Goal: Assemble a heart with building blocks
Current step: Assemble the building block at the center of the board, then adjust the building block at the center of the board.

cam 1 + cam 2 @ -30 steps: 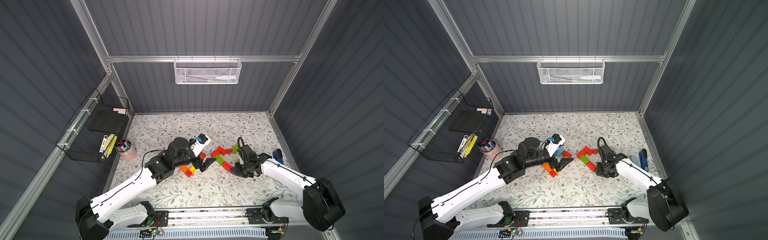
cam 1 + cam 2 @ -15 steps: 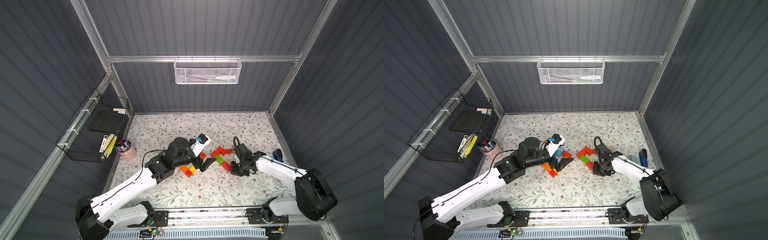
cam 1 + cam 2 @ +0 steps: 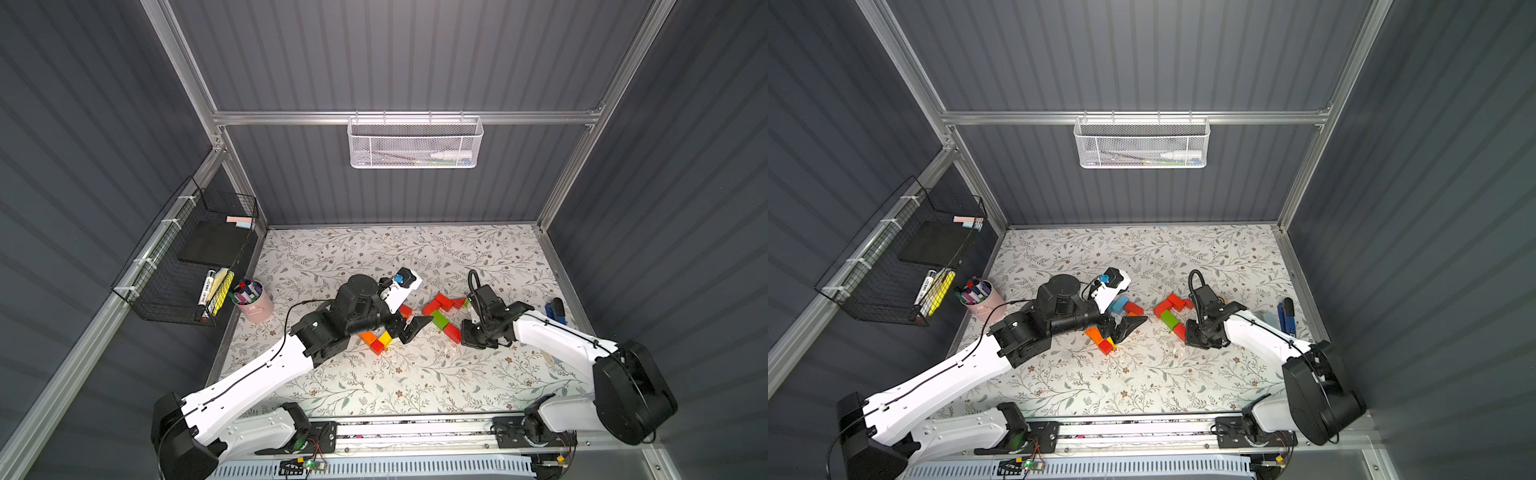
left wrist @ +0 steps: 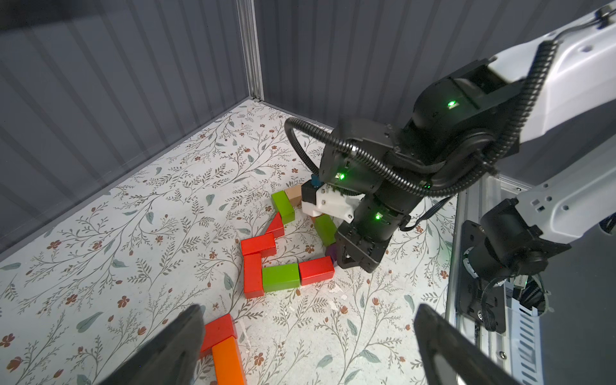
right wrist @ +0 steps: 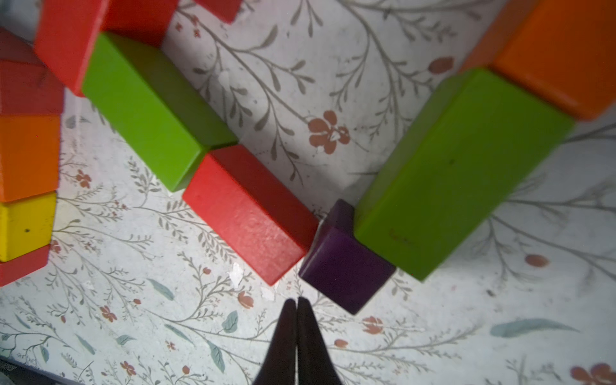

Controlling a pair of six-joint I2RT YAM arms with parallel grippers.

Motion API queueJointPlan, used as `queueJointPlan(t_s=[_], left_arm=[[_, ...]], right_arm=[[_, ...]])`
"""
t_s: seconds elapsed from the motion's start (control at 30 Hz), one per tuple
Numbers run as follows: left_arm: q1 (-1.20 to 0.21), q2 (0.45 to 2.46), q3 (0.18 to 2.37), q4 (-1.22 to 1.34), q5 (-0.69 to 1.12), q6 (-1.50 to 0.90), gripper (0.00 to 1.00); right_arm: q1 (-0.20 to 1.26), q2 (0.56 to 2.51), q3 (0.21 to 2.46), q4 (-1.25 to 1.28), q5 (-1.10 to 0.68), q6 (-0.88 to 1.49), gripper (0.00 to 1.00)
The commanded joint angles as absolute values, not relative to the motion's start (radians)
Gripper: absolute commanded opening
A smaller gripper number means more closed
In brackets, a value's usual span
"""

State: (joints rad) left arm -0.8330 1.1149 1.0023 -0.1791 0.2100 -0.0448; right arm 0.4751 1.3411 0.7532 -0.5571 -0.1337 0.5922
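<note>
1. Right wrist view: right gripper [image 5: 296,301] points down at the floral mat [image 5: 133,316], its jaws pressed together and holding nothing.
2. Just beside its tips lies the purple cube [image 5: 343,270], between the red brick [image 5: 246,213] and the green brick [image 5: 460,173].
3. Left wrist view: left gripper [image 4: 308,311] hovers spread wide and empty, near the orange brick [image 4: 230,363].

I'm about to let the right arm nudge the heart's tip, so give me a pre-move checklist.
1. Right gripper jaws shut, empty: ok.
2. Purple cube against green brick: ok.
3. Purple cube flush with red brick: cannot tell; only corners seem to meet.
4. Left gripper jaws open, empty: ok.
5. Left gripper apart from that tip, by orange brick: ok.
6. Outline closed all round: cannot tell; right arm hides part.
</note>
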Motion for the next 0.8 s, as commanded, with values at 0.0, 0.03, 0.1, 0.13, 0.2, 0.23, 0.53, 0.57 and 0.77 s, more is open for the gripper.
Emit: queueJointPlan(t_s=[0.0,0.03,0.1,0.13,0.2,0.23,0.53,0.57,0.77], left_arm=[[-0.831,1.126,0.996,-0.169,0.217,-0.056,0.99],[-0.83,1.128,0.996,-0.168,0.218,-0.058,0.99],[-0.831,1.132,0.995,-0.162,0.223,-0.065,0.99],[-0.831,1.138,0.993,-0.155,0.233,-0.07,0.99],[-0.83,1.165,0.998,-0.152,0.255,-0.07,0.99],[-0.831,1.188,1.011,-0.161,0.247,-0.079,0.99],[-0.861,1.356,0.977,-0.079,0.273,-0.233,0.79],[-0.869,1.384,0.982,-0.08,0.264,-0.244,0.76],[-0.889,1.564,0.992,-0.048,0.248,-0.307,0.54]], right_arm=[[0.479,1.284,0.798,-0.584,-0.097,0.57,0.08],[0.475,1.268,0.81,-0.592,-0.077,0.56,0.1],[0.454,1.246,0.834,-0.613,-0.055,0.544,0.12],[0.435,1.241,0.848,-0.628,-0.046,0.535,0.13],[0.396,1.239,0.873,-0.659,-0.039,0.519,0.16],[0.375,1.238,0.882,-0.667,-0.035,0.503,0.16],[0.227,1.268,0.883,-0.73,-0.016,0.473,0.15],[0.21,1.273,0.872,-0.725,-0.023,0.474,0.15],[0.127,1.292,0.803,-0.639,-0.093,0.476,0.13]])
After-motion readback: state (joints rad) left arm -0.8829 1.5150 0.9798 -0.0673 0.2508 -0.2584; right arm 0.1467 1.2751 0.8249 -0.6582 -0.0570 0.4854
